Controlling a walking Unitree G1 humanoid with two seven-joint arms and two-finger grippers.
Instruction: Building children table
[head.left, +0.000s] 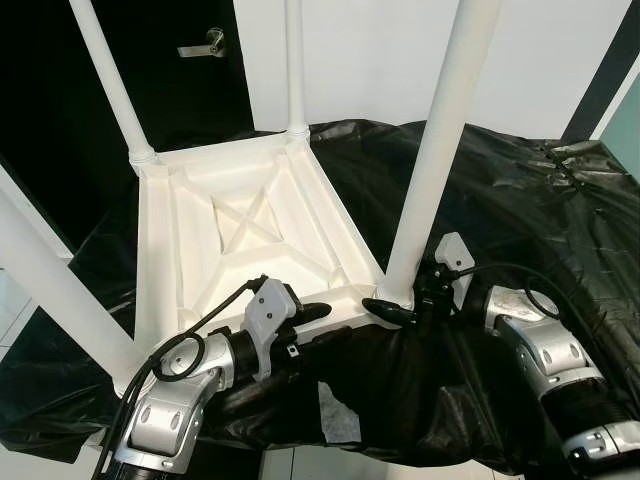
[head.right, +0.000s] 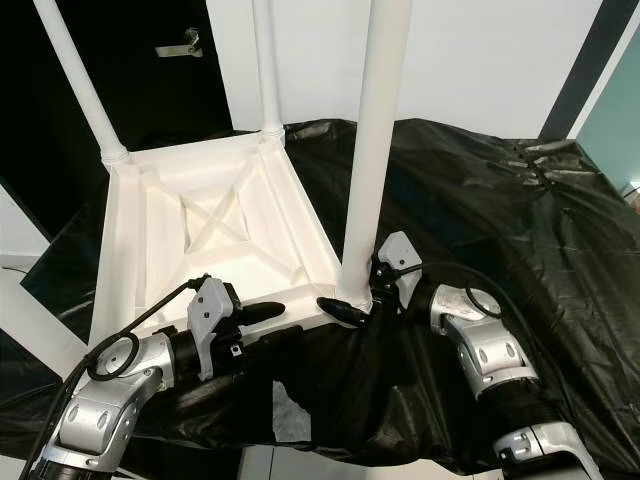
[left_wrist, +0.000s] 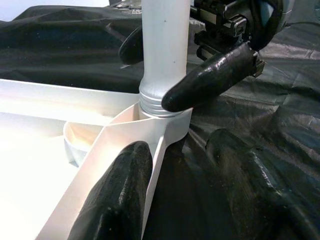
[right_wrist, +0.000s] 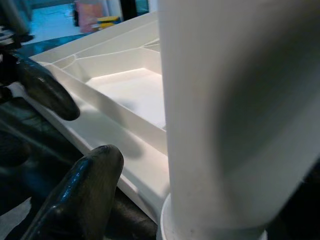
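Note:
The white children's table (head.left: 250, 225) lies upside down on a black plastic sheet (head.left: 500, 200), its legs pointing up. My right gripper (head.left: 395, 298) is open around the near-right leg (head.left: 440, 140) just above its threaded collar (left_wrist: 157, 102), one finger (left_wrist: 215, 75) in front and the other behind. My left gripper (head.left: 312, 325) is open at the table's near rim (left_wrist: 125, 145), close to that corner. One of its fingers (left_wrist: 117, 195) rests on the white rim, the other hangs over the sheet outside it.
Three more legs stand up: far left (head.left: 110, 80), far middle (head.left: 294, 60) and near left (head.left: 50, 290). A dark door with a handle (head.left: 205, 45) is behind. A white scrap (head.left: 338, 415) lies on the sheet's front edge, which hangs over.

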